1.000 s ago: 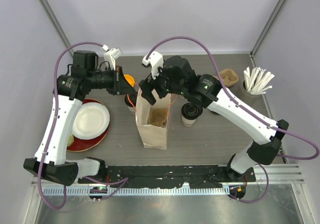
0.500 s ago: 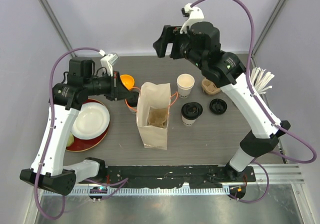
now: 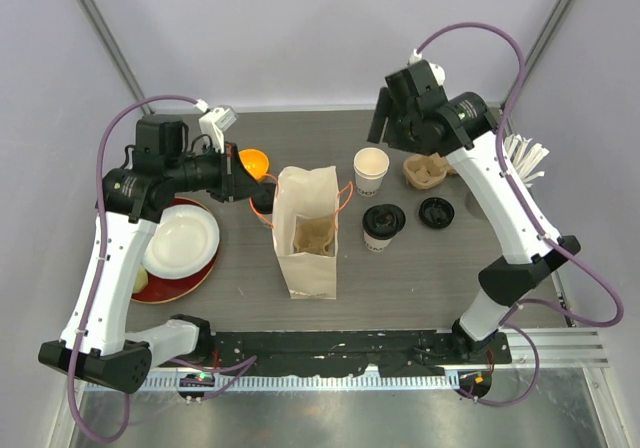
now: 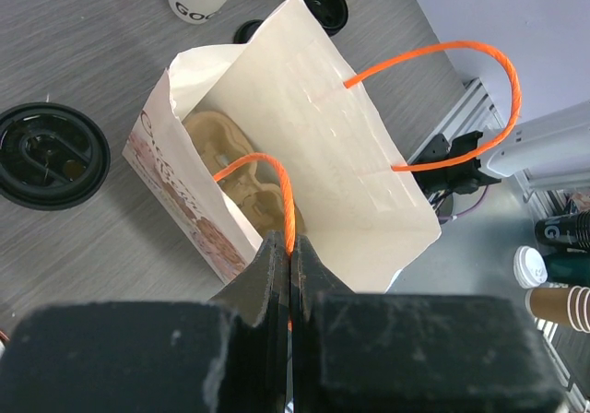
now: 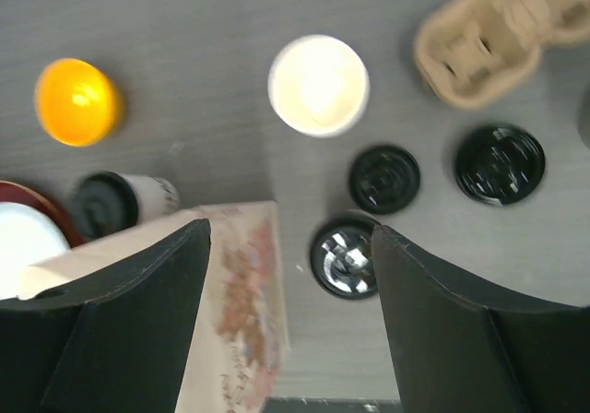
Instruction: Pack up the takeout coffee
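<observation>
Standing upright on the surface (image 3: 430, 278) just right of the bag (image 3: 306, 268), one lidded cup (image 3: 383, 221) is not yet packed. The second lidded cup (image 5: 106, 206) is found close beside the bag's left side, toward the far end, and is also outside it. At the bottom of the bag a cardboard tray (image 4: 230, 150) is seen, with no cup in it. The bag's mouth is held open by the left jaws, which are pinched fully together on one orange handle (image 4: 263, 162). The right jaws are spread wide with nothing between them. They are raised well above the far side of the surface, roughly over an open cup (image 3: 371, 168) that has no lid.

The step in hand is judged to be the fetching of the cup right of the bag. It is best approached from straight above, so that the open cup behind it and the loose lid (image 3: 436, 211) near it are not knocked. The paper wall should be gripped below the lid, lightly enough that nothing is crushed or popped off. The cup should be carried upright, lifted clear of the bag's rim and free handle, and lowered into a well of the tray before release.
</observation>
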Robot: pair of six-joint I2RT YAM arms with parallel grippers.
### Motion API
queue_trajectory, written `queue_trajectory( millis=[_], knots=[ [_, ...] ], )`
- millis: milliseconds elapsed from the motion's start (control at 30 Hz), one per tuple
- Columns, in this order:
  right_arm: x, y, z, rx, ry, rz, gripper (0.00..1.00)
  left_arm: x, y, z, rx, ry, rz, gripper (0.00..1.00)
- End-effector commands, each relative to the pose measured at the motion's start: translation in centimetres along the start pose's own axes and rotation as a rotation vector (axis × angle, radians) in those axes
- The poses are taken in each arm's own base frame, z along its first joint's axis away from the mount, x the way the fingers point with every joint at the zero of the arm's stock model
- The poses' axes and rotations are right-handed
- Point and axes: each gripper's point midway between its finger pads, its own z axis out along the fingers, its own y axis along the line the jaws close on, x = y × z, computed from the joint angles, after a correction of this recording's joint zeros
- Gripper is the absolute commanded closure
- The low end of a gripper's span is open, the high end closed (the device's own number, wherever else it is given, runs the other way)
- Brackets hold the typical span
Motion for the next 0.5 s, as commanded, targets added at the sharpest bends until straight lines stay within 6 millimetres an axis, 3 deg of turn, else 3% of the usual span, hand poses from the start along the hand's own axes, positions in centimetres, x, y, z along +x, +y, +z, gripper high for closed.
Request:
queue_trajectory(
  millis=[0,100,133,200,300,467],
  knots=[
    [6.9,-6.2,-1.4,0.159,0.243,-0.020,0.24,-0.9,-0.6,-0.5,0.016,-0.047,0.069,1.00],
    [9.4,-7.3,-0.6,0.141,0.317,-0.030,0.24,-0.9,-0.5,-0.2,0.018,-0.042,0.069,1.00],
    [9.2,-7.1,0.4,0.102,0.313,-0.012,0.24,-1.0,-0.6,-0.2,0.022,-0.044,0.070,1.00],
    [11.4,-6.8,1.5,-0.004,0.399,-0.084,0.28,-1.1,-0.6,-0.1,0.025,-0.047,0.070,1.00],
    [12.2,-7.4,3.2,-0.035,0.410,-0.151,0.35,-1.1,-0.7,0.0,0.030,-0.043,0.070,1.00],
    [13.1,-6.6,5.4,-0.109,0.424,-0.168,0.43,-1.1,-0.7,0.1,0.030,-0.039,0.065,1.00]
  ],
)
